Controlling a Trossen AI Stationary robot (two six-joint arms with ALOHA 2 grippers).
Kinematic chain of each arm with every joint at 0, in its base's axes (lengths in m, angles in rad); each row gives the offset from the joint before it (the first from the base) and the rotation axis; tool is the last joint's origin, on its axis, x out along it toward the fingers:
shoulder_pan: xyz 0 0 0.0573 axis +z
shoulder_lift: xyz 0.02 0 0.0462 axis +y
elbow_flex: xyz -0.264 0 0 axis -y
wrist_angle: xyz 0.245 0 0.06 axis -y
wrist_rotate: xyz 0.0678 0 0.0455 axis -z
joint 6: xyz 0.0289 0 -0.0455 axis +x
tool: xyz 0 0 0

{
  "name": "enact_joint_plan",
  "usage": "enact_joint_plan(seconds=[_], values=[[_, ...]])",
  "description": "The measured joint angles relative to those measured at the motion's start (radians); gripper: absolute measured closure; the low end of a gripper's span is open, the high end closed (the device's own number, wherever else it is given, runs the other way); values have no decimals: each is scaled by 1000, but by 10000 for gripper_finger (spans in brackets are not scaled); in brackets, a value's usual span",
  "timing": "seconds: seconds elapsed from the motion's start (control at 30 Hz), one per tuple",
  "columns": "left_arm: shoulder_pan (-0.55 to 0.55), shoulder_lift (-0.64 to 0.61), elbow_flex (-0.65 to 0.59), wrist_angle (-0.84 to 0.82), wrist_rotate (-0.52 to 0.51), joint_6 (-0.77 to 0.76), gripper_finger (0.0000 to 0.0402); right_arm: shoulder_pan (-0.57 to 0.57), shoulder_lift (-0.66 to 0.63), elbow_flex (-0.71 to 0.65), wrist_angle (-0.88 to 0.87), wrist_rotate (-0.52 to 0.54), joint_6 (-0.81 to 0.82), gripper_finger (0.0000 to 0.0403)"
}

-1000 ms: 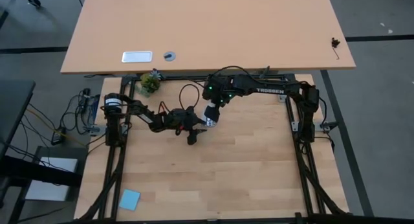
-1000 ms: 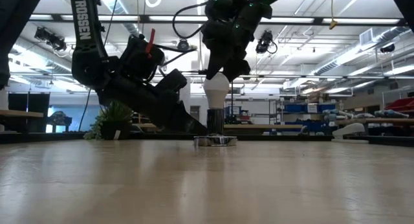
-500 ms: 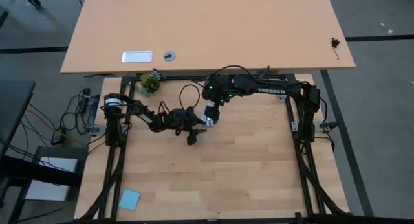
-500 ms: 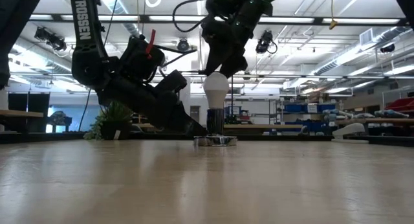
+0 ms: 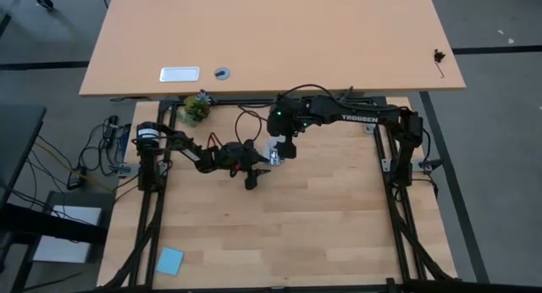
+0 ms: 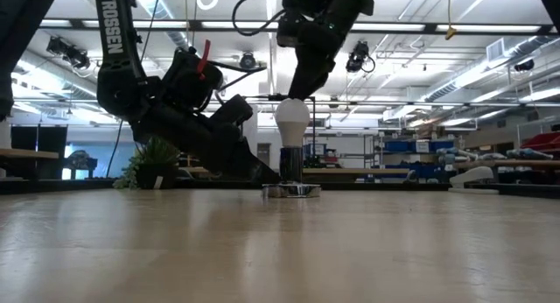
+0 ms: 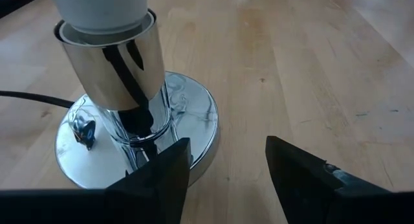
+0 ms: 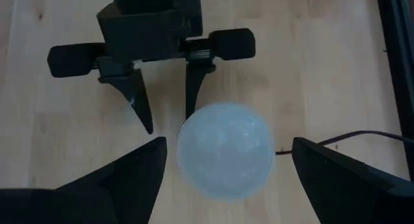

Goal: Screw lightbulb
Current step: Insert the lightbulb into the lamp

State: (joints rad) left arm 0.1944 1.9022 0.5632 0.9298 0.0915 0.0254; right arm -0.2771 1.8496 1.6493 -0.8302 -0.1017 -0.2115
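the lightbulb (image 6: 292, 121) stands upright in a chrome socket (image 6: 291, 190) on the pale wood table (image 5: 322, 217), far centre. right gripper (image 6: 302, 86) hangs spread just above it; left gripper (image 7: 226, 162), spread, rests by the socket base. workshop shelving and ceiling lights behind.

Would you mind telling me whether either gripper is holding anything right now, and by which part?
Nothing is held. The right gripper is open above the lightbulb; the left gripper is open beside the socket base.
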Motion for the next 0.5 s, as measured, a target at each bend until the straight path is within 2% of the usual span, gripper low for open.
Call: enact_joint_plan(seconds=[0.3,0.5], values=[[0,0,0,0,0,-3,194,0,13,0,-11,-2,-9,110],[0,0,0,0,-1,-3,194,0,14,0,-7,-1,-6,125]])
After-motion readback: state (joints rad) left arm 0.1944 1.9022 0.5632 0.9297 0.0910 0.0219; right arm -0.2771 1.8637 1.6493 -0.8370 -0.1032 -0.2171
